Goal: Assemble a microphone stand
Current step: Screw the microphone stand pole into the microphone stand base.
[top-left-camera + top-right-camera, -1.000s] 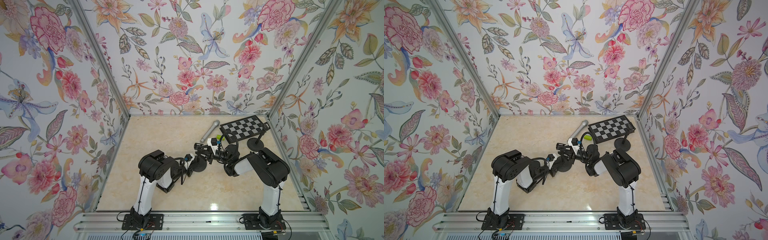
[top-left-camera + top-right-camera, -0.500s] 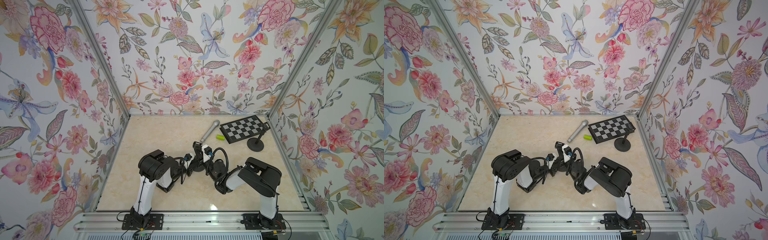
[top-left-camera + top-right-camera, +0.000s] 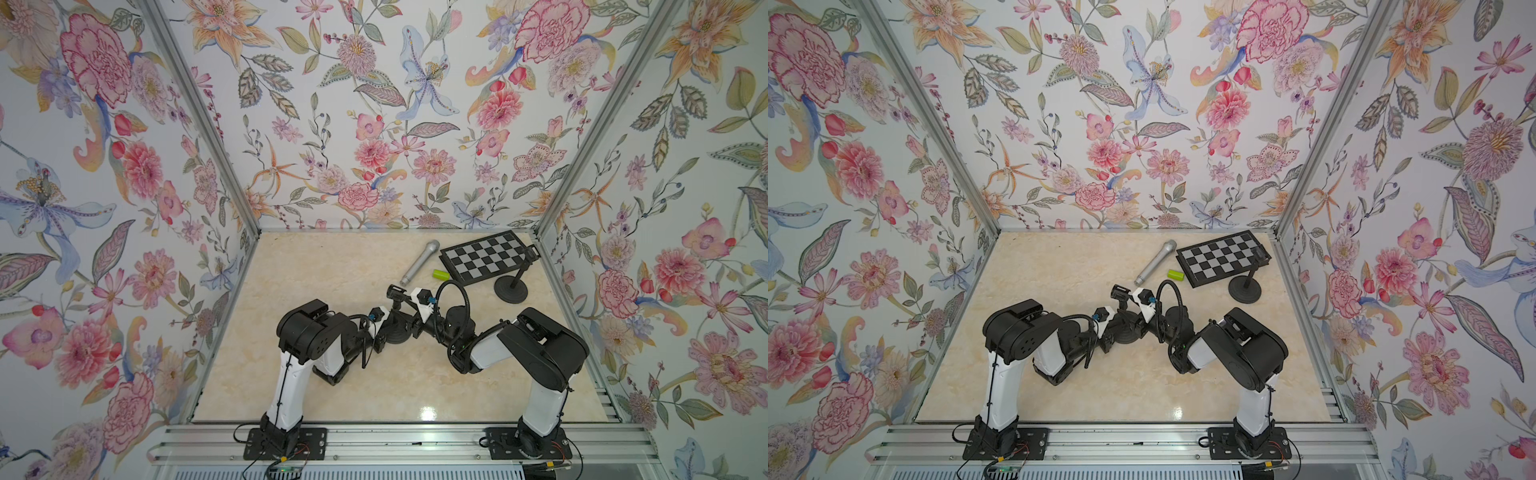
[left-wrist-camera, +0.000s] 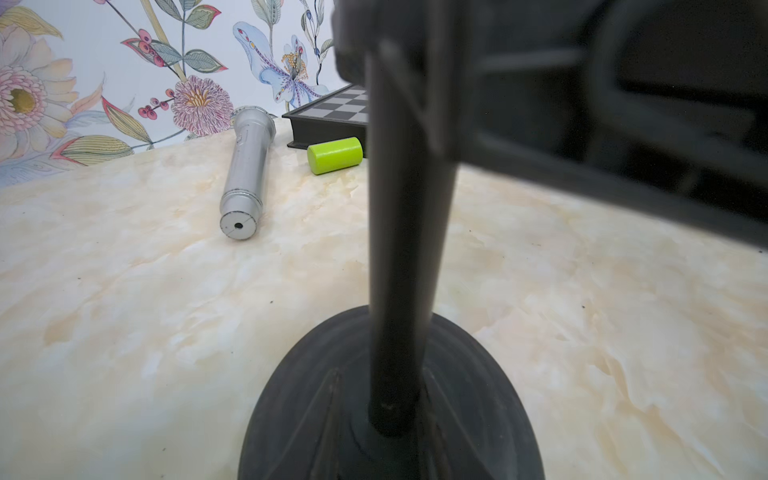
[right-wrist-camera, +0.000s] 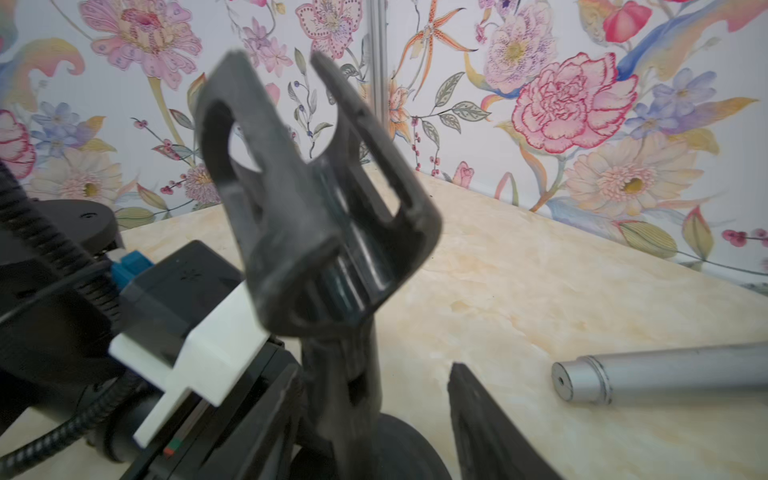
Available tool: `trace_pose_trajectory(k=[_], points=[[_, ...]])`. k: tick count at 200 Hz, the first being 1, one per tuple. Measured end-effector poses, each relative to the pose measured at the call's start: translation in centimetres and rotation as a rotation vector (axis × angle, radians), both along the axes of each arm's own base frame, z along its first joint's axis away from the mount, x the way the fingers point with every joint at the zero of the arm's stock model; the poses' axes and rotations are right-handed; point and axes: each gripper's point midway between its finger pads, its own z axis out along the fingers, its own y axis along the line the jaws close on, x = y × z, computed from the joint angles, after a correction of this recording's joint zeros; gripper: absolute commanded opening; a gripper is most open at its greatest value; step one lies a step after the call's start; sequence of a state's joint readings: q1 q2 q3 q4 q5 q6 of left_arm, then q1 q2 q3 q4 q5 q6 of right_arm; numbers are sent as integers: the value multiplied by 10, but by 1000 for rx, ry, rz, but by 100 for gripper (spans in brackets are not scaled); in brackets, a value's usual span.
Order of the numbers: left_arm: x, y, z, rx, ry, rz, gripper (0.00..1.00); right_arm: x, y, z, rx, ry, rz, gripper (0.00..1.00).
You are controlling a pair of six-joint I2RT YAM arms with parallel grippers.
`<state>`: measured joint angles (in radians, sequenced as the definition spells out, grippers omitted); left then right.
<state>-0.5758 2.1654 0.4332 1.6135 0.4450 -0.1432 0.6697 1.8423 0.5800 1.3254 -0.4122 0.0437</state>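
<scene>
In the middle of the pale marble-look table [image 3: 332, 270], close to the robot, the black plastic microphone stand [image 4: 407, 249] stands upright on its round foot [image 4: 316, 415], with its U-shaped clip [image 5: 311, 199] on top. The left gripper [image 3: 386, 326] looks closed on the pole, low down. The right gripper [image 3: 405, 309] has its jaws apart near the top and holds nothing. I think the stand is still being put together and the right gripper is closing again to turn the top part. The long silver metal microphone [image 3: 419, 262] lies flat at about one o'clock. It is round and may roll, so grab it across the middle. A small green cylinder [image 3: 440, 274] lies near its tail and could get bumped. At two o'clock sits a black-and-grey checkered board [image 3: 484, 257], and nearer three o'clock a second black stand [image 3: 511, 289].
</scene>
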Motion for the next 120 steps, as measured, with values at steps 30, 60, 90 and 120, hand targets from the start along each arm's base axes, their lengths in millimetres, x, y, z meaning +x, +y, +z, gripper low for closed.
trace_pose_trajectory(k=[30, 60, 90, 120], points=[[0, 0, 0, 0, 0, 0, 31, -12, 11, 19, 35, -10, 182, 56], [0, 0, 0, 0, 0, 0, 31, -7, 13, 28, 60, -5, 242, 48], [0, 0, 0, 0, 0, 1, 31, 1, 14, 24, 89, 47, 246, 20], [2, -1, 0, -2, -2, 0, 31, 7, 12, 22, 112, 3, 185, 0]])
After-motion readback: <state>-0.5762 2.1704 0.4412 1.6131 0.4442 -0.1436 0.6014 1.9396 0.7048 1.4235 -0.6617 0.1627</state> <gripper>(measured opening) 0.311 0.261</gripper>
